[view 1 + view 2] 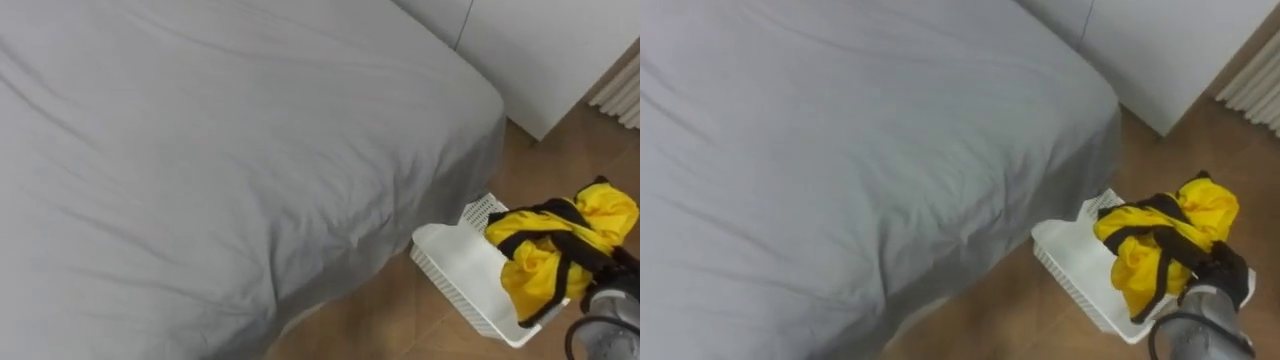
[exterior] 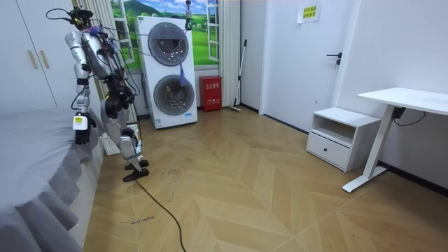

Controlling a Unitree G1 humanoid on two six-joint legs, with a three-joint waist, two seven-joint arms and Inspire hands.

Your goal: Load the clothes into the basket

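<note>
Basket (image 1: 455, 265) open on top nr bed (image 1: 200, 150) corner; yellow garment (image 1: 535, 280) over its R half.

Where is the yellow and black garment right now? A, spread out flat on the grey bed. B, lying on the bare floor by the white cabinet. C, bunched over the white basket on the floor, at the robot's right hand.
C: the yellow and black garment is bunched over the white basket beside the bed, with the right hand closed on its dark band.
</note>
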